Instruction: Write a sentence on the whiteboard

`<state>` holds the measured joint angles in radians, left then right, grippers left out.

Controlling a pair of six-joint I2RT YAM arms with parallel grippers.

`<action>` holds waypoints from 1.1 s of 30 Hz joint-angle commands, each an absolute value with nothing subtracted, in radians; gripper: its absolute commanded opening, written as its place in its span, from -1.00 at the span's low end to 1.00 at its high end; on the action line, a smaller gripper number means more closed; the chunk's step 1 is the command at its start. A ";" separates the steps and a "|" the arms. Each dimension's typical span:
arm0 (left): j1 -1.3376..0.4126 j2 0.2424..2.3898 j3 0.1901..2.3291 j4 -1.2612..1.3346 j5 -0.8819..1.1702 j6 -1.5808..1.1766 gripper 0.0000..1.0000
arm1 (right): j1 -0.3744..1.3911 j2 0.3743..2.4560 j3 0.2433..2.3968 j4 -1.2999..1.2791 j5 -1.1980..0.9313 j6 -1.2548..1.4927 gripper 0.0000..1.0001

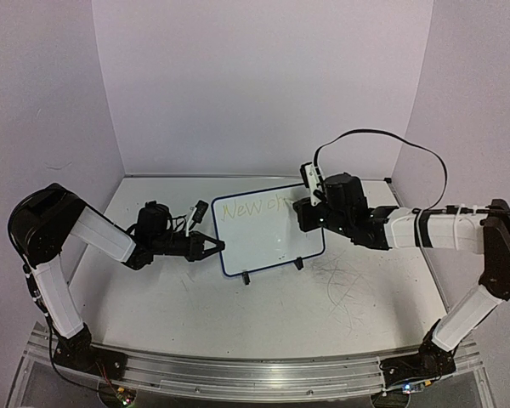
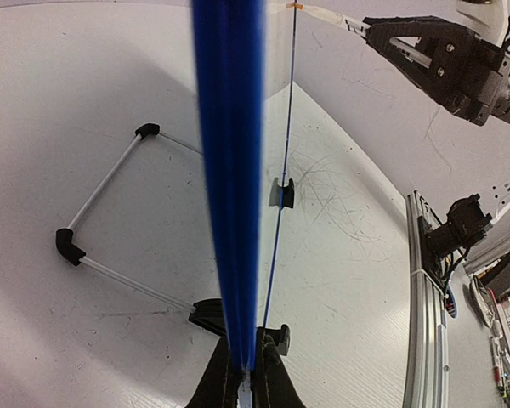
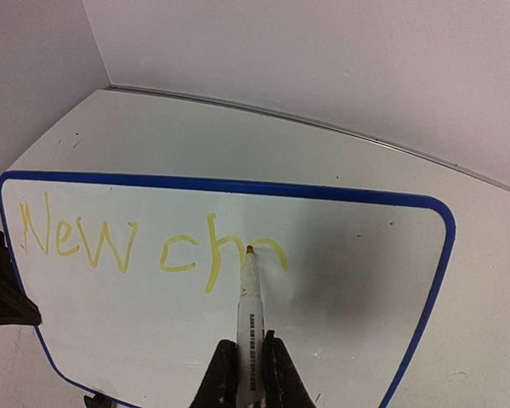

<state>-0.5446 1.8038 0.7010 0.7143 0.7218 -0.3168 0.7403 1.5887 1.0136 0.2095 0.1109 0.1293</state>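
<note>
The whiteboard (image 1: pixel 268 229), white with a thin blue frame and two black feet, stands on the table. Pale yellow lettering (image 3: pixel 119 242) on it reads "New ch" with a fresh arch after the h. My left gripper (image 1: pixel 214 246) is shut on the board's left edge (image 2: pixel 229 212), seen edge-on in the left wrist view. My right gripper (image 3: pixel 246 361) is shut on a white marker (image 3: pixel 249 297); its orange tip touches the board at the last stroke. In the top view the right gripper (image 1: pixel 304 206) is at the board's upper right.
Grey scribble marks (image 1: pixel 344 285) cover the tabletop right of the board. A wire stand with black corner pieces (image 2: pixel 110 229) shows behind the board in the left wrist view. A black cable (image 1: pixel 382 136) loops above the right arm. Walls enclose the table.
</note>
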 commanded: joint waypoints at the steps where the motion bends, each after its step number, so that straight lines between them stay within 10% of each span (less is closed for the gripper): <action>1: -0.547 1.789 0.721 0.674 0.660 -0.284 -1.00 | 0.741 1.570 0.987 0.197 0.106 0.141 -1.00; 33: -0.547 1.786 0.719 0.669 0.657 -0.285 -1.00 | 0.742 1.566 0.998 0.182 0.238 0.143 -1.00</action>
<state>-0.5449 1.8038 0.7010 0.7143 0.7212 -0.3172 0.7479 1.5742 0.9756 0.1898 0.1594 0.1337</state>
